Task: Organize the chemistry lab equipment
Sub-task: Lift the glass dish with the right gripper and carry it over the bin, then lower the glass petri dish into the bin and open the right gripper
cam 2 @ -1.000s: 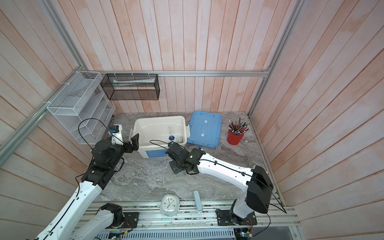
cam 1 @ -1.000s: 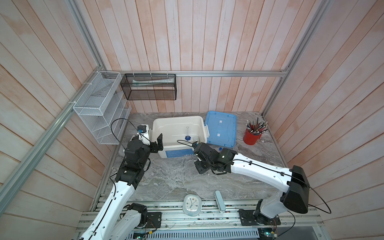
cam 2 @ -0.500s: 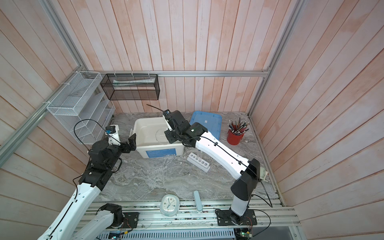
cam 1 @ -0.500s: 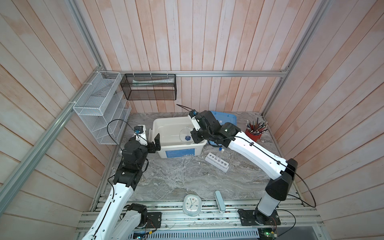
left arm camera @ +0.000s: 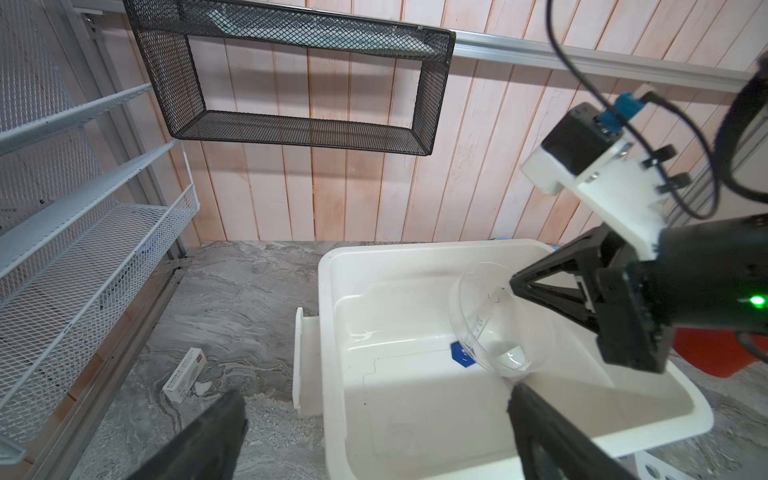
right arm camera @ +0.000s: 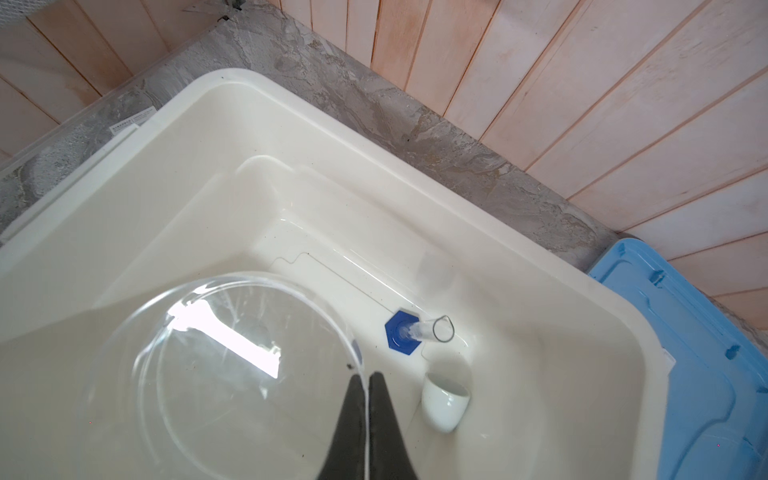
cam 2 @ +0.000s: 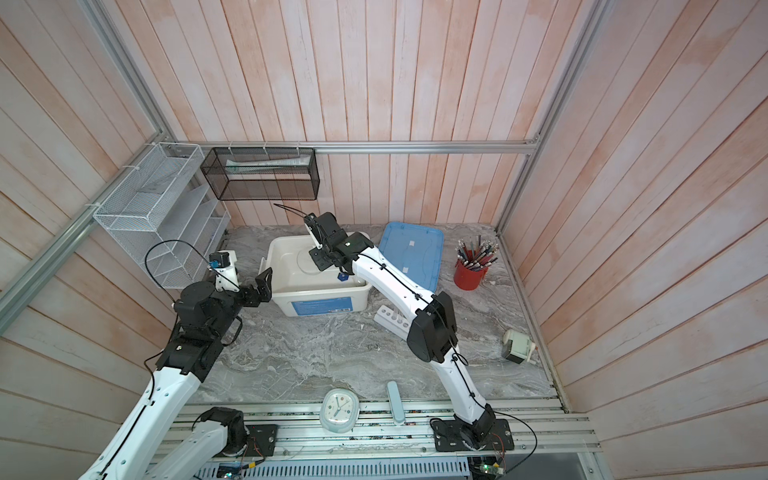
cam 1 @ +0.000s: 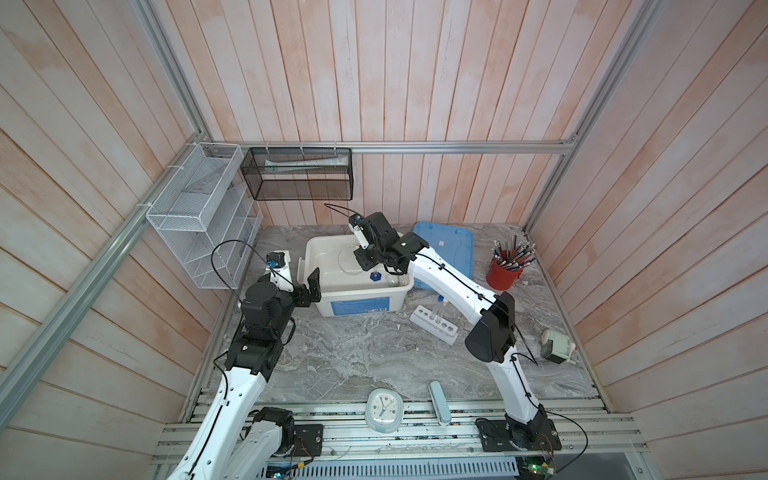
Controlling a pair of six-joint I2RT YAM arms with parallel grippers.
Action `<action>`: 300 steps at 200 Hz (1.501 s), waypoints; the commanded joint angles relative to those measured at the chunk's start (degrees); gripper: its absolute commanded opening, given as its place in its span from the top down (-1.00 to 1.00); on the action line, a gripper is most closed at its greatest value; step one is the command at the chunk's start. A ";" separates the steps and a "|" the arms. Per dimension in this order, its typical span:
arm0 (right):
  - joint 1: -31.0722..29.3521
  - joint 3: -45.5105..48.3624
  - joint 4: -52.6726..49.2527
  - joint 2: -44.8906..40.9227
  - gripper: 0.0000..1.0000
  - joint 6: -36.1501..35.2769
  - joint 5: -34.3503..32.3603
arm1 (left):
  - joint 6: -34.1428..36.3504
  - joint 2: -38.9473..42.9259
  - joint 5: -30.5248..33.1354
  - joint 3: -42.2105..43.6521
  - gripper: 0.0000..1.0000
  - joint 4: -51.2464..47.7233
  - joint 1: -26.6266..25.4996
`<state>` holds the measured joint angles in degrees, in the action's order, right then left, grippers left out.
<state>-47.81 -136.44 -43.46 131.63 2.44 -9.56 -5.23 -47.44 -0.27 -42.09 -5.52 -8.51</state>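
My right gripper is shut on the rim of the clear petri dish, holding it tilted over the white bin. Both top views show this gripper above the bin's back half. On the bin floor stand the blue-hexagon-based clear vessel and the small white dish. My left gripper is open and empty beside the bin's left wall. The white rack lies on the table in front of the bin, with two thin tubes standing in it.
A blue lid lies right of the bin and a red cup of pens beyond it. A clock and a pale case lie at the front edge. A wire shelf and black mesh basket hang at the back left.
My right arm swung from low in front of the bin up and back over it, staying shut; this uncovered the rack. The left arm has barely moved.
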 commanded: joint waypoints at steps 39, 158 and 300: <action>0.92 -6.12 -2.75 7.02 1.00 -0.85 1.20 | -0.65 -0.46 -2.87 0.82 -1.00 1.30 1.04; 2.35 -6.39 -0.28 12.63 1.00 -0.70 1.18 | -0.70 -1.44 -3.42 0.91 -1.00 1.20 1.57; 3.60 -5.15 1.86 16.10 0.99 -1.28 0.68 | -0.65 -3.14 -3.50 0.75 -1.00 0.88 1.73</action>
<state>-44.53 -141.38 -42.37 145.73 1.41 -8.88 -5.63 -50.41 -2.79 -42.09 -5.17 -7.11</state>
